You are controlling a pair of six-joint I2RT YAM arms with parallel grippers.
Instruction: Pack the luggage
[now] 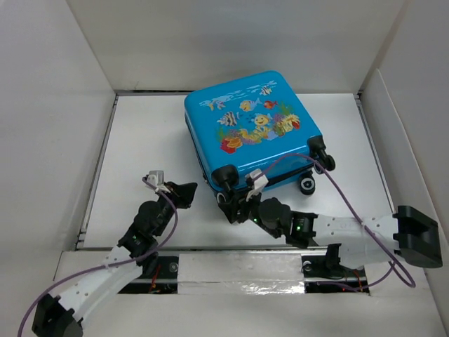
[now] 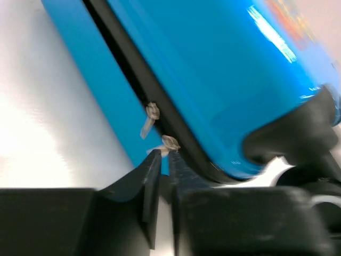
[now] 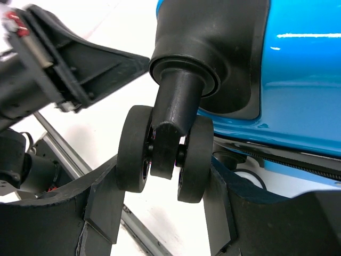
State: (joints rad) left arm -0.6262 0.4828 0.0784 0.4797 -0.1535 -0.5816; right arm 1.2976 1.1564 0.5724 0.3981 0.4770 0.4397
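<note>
Nearest my right wrist camera is the right gripper (image 3: 162,178). Its jaws stand partly spread, one on either side of a twin caster wheel (image 3: 160,152). I note the pads touching the outer faces of both black discs, so I record the wheel as pinched. The wheel hangs on a black stem from a black corner housing (image 3: 213,48) of the luggage (image 1: 252,119).

The left gripper (image 2: 163,156) has its two fingers pressed together, with only a thin line between them. Their tips sit a little short of the black zipper trim (image 2: 122,58) on the side of the blue shell. Two small metal zipper pulls hang on this trim. The upper pull (image 2: 152,112) is clear of the fingers. The lower pull (image 2: 170,142) lies a little beyond the fingertips. Its tab is not caught between them.

From the overhead camera, the luggage lies flat and closed on the white table (image 1: 147,140), toward the far side and right of centre. Its fish-and-coral print faces up and its wheeled end faces the arms. A second wheel (image 1: 307,184) shows at the near right corner, untouched.

The right arm reaches across from the right to the near left corner of the case. The left arm comes in from the left to the same corner. A purple cable (image 1: 351,203) runs along the right arm.
</note>
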